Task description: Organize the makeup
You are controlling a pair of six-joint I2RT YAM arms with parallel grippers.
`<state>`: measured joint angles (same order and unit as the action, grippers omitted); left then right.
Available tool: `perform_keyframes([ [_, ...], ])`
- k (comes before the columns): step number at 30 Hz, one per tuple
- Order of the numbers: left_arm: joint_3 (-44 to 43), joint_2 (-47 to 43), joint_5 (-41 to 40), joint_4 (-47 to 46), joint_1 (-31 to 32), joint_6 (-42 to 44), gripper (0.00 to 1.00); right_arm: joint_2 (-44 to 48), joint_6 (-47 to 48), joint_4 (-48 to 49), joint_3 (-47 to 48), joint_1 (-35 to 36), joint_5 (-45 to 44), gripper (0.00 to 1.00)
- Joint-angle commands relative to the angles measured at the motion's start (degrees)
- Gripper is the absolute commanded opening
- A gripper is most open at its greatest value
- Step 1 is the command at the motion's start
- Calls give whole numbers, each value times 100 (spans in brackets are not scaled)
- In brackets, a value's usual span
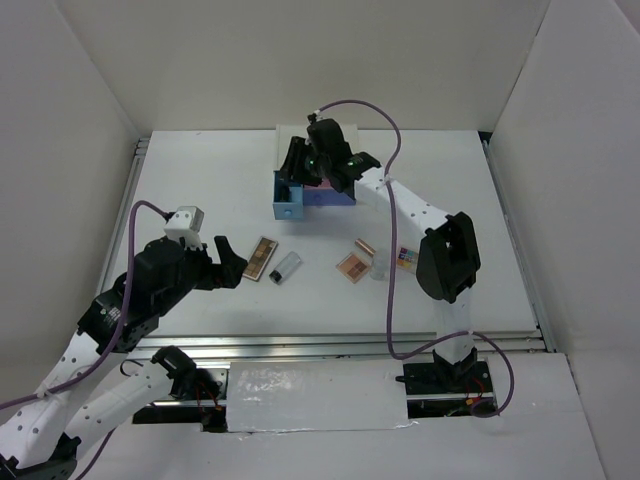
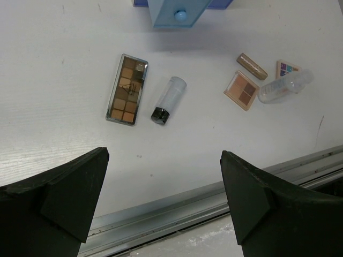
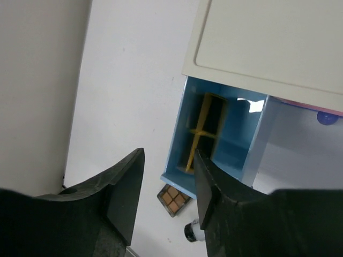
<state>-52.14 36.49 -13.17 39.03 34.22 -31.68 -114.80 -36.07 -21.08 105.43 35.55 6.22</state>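
One long brown eyeshadow palette (image 2: 127, 89) on table (image 2: 53, 59), just ahead of left gripper (image 2: 164, 153), fingers wide apart. Long side points away. Right gripper (image 3: 169, 152), also apart, far off over blue drawer (image 1: 290, 209).

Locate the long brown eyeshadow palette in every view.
Top external: the long brown eyeshadow palette lies left of centre, near the open blue drawer.
Left wrist: upper left, below the drawer's front.
Right wrist: bottom centre, just beneath the drawer.
Shared landmark: the blue drawer.
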Motion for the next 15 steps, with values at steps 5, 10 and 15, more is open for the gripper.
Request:
perform_keyframes([
  [5, 11, -81, 78, -150, -12, 48, 99, 186, 39, 78, 268, 57, -191, 73],
  [10, 11, -46, 69, -141, -20, 48, 99, 667, 363, -98, 286, 31, -462, 76],
  [15, 37, -150, 42, -132, -20, 13, 99, 1775, 1391, 95, -943, -460, -693, 78],
])
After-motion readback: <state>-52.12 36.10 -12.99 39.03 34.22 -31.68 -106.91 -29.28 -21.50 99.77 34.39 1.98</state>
